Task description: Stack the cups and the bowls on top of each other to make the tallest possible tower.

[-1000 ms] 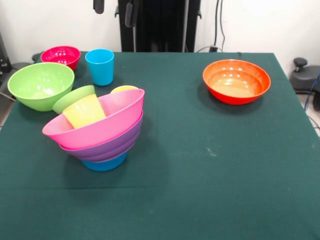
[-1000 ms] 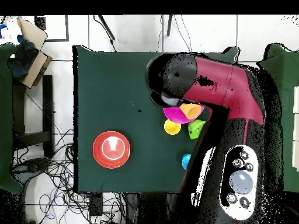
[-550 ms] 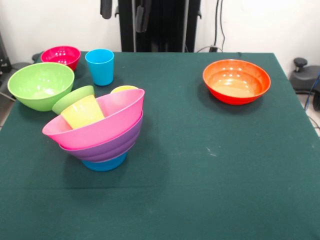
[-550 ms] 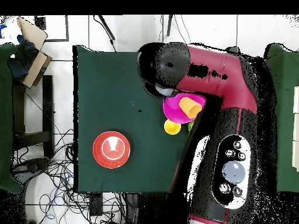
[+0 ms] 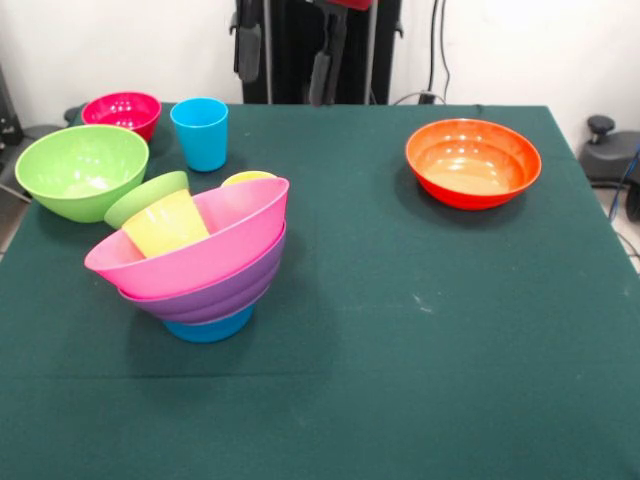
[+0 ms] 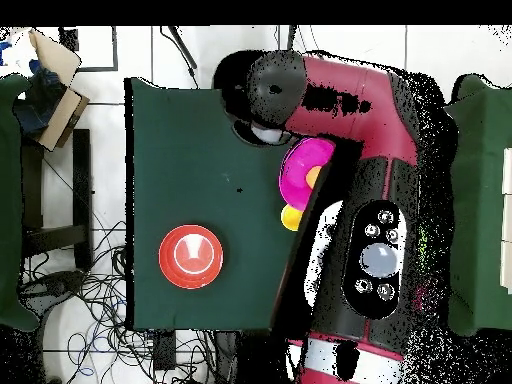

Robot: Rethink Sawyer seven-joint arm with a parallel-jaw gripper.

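Two dark fingers of the gripper point(image 5: 283, 62) were seen hanging at the top of the front view, spread apart with nothing between them, above the far edge of the dark green cloth-covered table point(image 5: 420, 330). The tower point(image 5: 200, 258) stood on the left half of that view: a mid blue plastic bowl point(image 5: 208, 327) at the bottom, a ribbed purple plastic bowl point(image 5: 215, 292) on it, and a wide glossy pink plastic bowl point(image 5: 222, 242) on top, tilted. A pale translucent yellow ribbed tumbler point(image 5: 166, 224) was lying in the pink bowl, with a small green plastic bowl point(image 5: 146, 196) against it. Behind the tower a big lime green plastic bowl point(image 5: 80, 171), a small red plastic bowl point(image 5: 122, 111) and a sky blue plastic tumbler point(image 5: 200, 133) were standing. A glossy orange plastic bowl point(image 5: 472, 162) was set well apart, to the right. In the overhead view, part of the tower was covered by the red and black arm point(image 6: 345, 90).
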